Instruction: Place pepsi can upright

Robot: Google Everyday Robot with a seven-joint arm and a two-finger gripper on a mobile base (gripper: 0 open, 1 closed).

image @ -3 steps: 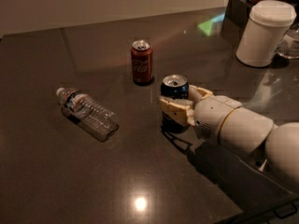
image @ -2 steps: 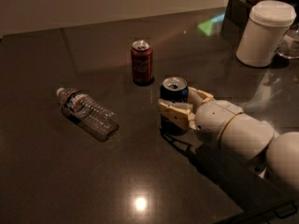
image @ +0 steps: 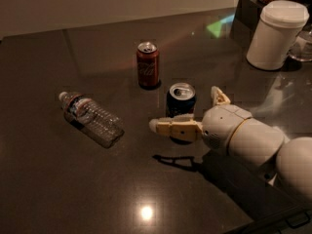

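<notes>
The pepsi can (image: 181, 100) stands upright on the dark table (image: 97, 189), near the middle, its silver top facing up. My gripper (image: 185, 109) comes in from the right at can height and is open. Its near finger (image: 171, 127) stretches leftward across the front of the can's base. Its far finger (image: 219, 95) points up just to the right of the can, apart from it. I cannot tell whether the near finger touches the can.
A red-brown cola can (image: 147, 65) stands upright just behind and left of the pepsi can. A clear plastic water bottle (image: 91, 118) lies on its side at the left. A white lidded container (image: 276, 34) and dark items stand at the back right.
The gripper was shut around the pepsi can. Its fingers have now spread apart and let go of it. The can stays upright in the same spot.
</notes>
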